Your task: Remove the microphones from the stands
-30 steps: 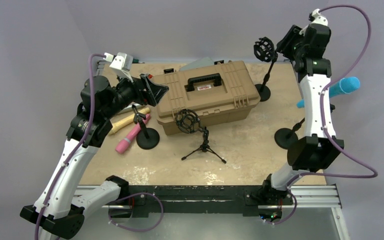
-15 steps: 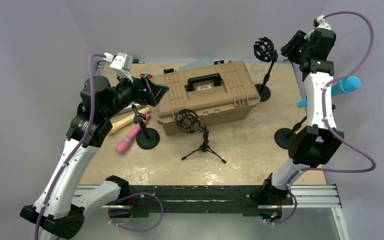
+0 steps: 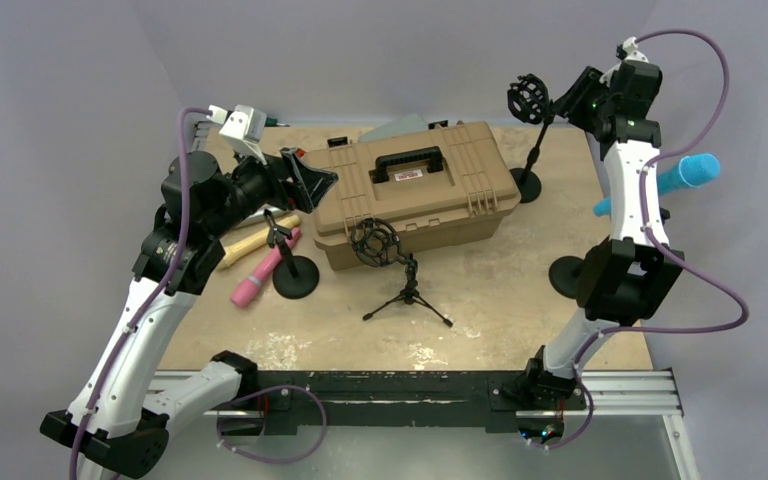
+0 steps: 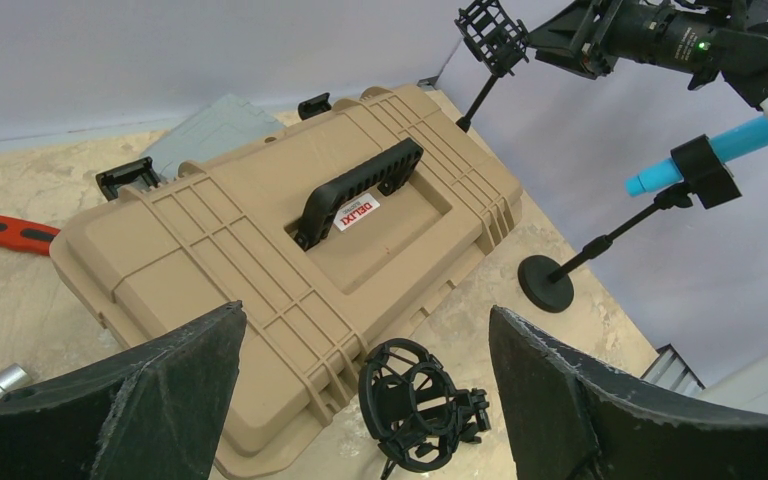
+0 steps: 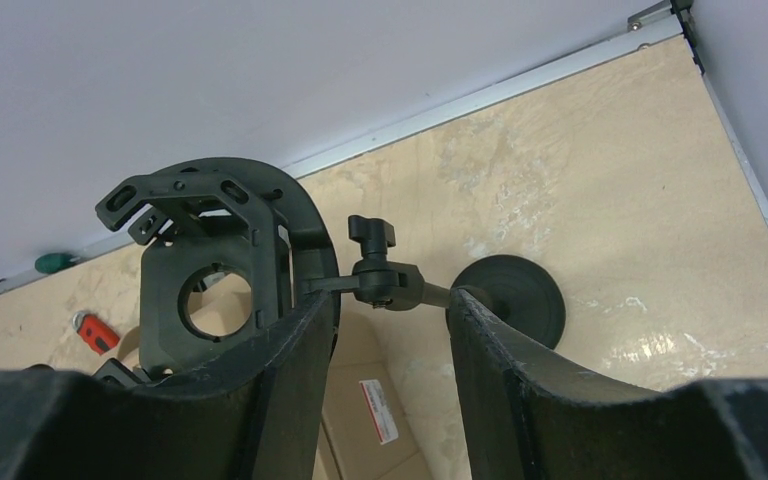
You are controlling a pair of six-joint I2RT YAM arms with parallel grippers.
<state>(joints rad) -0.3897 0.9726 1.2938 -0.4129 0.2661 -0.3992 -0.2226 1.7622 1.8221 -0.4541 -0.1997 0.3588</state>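
1. The left gripper (image 3: 308, 178) hangs high at 10 o'clock over the table (image 3: 500, 290). Its fingers are spread wide and hold nothing. It looks parked, pointing almost sideways towards the case.
2. The pink mic (image 3: 258, 278) is at 9 o'clock. It lies on the table behind the small stand (image 3: 295, 278).
3. The case (image 3: 415, 190) fills the middle, with a tripod mount (image 3: 375, 243) at its 6 o'clock. The mount is empty, so there is nothing to remove there.
4. The tall stand (image 3: 530, 150) at 1 o'clock also carries an empty mount.
5. The right gripper (image 5: 390, 300) sits just at that mount's 3 o'clock. Its fingers are part open, framing the stand's knob joint and clamping nothing. It seems lined up on that joint.
6. The blue mic (image 3: 695, 172) is at 3 o'clock, held aloft in the clip of the right stand (image 4: 545, 283) and angled out past the table edge. It may be the right arm's next target, and reaching it would mean swinging back towards 3 o'clock.
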